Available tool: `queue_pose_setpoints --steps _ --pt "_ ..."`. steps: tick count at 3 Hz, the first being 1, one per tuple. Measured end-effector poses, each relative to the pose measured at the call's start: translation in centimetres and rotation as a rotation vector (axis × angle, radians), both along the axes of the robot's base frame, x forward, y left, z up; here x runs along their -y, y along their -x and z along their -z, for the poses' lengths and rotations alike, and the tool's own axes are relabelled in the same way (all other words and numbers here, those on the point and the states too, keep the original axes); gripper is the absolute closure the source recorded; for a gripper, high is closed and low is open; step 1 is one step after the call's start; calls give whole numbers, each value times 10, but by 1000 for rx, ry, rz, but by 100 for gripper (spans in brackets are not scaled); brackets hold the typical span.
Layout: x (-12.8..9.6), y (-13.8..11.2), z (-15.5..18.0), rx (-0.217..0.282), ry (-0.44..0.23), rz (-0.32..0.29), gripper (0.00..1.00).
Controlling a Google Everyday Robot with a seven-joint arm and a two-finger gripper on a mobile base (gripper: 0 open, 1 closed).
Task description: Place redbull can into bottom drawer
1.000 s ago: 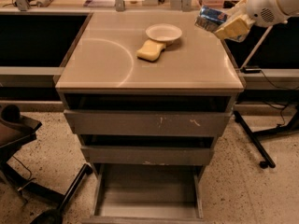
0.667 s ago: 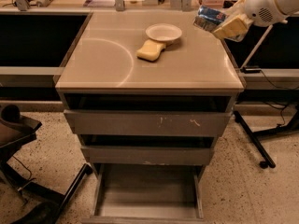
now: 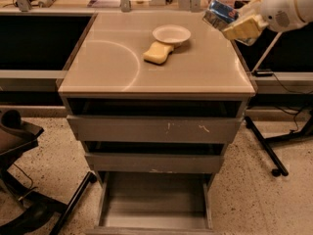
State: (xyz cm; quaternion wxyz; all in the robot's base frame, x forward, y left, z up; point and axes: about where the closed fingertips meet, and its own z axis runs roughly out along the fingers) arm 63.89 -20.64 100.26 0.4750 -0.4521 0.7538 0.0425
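My gripper [image 3: 234, 24] is at the upper right, above the back right corner of the cabinet top [image 3: 107, 62]. It is shut on the redbull can [image 3: 220, 13], a blue-and-silver can held tilted in the air, with its free end pointing left. The bottom drawer [image 3: 154, 204] is pulled out at the foot of the cabinet and shows a plain flat floor with nothing in it. The can is well above and to the right of that drawer.
A white bowl [image 3: 171, 34] and a yellow sponge [image 3: 158, 53] lie on the cabinet top. The top drawer [image 3: 154, 129] and middle drawer [image 3: 154, 161] are slightly open. A chair base [image 3: 29, 199] stands at the lower left, and a stand leg [image 3: 266, 146] at the right.
My gripper and the can have shifted slightly left and up. The chair base at the lower left has also moved.
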Motion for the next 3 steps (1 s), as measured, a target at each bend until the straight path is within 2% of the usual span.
queue_pose_setpoints --steps 1,2,3 --pt "-22 41 8 -3 -168 34 100" --pt "-9 64 41 -62 -188 67 100" --pt "-8 64 42 -63 -185 68 100"
